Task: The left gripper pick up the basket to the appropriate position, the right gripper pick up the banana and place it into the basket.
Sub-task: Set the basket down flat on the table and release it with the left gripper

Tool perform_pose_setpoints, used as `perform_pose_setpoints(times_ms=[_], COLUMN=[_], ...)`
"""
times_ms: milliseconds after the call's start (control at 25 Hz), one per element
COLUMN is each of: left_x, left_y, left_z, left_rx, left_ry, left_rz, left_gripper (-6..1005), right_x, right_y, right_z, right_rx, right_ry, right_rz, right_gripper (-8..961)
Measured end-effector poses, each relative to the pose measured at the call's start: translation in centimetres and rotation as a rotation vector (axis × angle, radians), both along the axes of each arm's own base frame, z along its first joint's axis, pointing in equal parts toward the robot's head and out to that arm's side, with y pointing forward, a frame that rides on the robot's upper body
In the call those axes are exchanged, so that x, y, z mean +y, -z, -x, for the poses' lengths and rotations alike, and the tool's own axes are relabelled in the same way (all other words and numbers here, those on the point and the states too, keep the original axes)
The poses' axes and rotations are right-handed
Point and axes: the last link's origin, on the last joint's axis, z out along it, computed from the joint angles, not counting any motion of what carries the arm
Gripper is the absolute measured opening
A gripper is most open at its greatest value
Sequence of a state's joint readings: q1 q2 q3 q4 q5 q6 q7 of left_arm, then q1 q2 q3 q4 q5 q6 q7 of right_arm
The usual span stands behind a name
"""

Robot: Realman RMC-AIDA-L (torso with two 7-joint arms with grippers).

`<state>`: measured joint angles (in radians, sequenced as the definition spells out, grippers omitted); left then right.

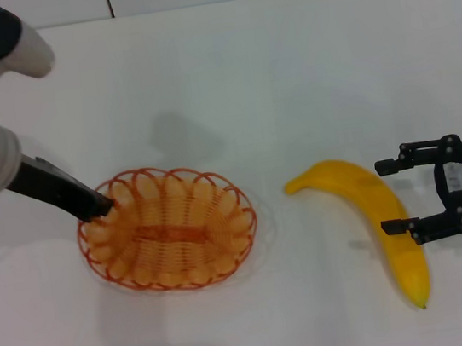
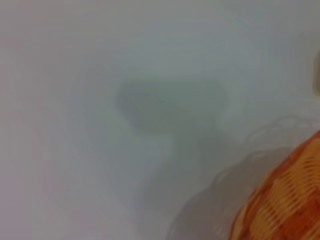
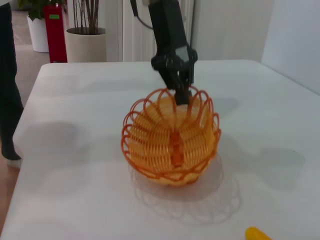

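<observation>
The orange wire basket (image 1: 168,229) rests on the white table left of centre. My left gripper (image 1: 102,205) reaches down to its far-left rim, and the right wrist view shows its fingers (image 3: 181,90) pinched together on a rim loop of the basket (image 3: 170,140). A corner of the basket (image 2: 287,200) fills the edge of the left wrist view. The yellow banana (image 1: 374,213) lies to the right of the basket, and only its tip (image 3: 257,234) shows in the right wrist view. My right gripper (image 1: 382,197) is open at the banana's middle, coming in from the right, one finger over the banana and the other to the right of it.
The white table (image 1: 285,71) stretches bare behind the basket and the banana. Beyond the table's far edge, the right wrist view shows plant pots (image 3: 85,42) and a red stand (image 3: 56,30).
</observation>
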<state>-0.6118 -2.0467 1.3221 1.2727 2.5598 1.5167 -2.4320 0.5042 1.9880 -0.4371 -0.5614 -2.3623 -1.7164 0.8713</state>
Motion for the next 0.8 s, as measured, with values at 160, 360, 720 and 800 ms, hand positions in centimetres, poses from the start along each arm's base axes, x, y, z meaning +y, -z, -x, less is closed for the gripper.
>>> perform_pose_setpoints(times_ms=[160, 360, 720, 800], left_x=[0.5, 0.9, 0.7, 0.7], left_y=[1.4, 2.4, 2.5, 2.4], left_z=[0.3, 0.0, -0.5, -0.4], left_rx=[-0.038, -0.115, -0.165, -0.164], left_ry=[-0.037, -0.059, -0.082, -0.087], left_rz=[0.005, 0.013, 0.030, 0.033], left_gripper=[65, 63, 65, 65], right_x=[0.0, 0.0, 0.0, 0.0], right_y=[0.1, 0.1, 0.1, 0.1], right_z=[0.0, 0.0, 0.0, 0.0], right_rx=[0.001, 0.001, 0.001, 0.001], right_ry=[0.000, 0.000, -0.001, -0.001], right_rz=[0.001, 0.001, 0.001, 0.001], right_gripper=[799, 799, 799, 799])
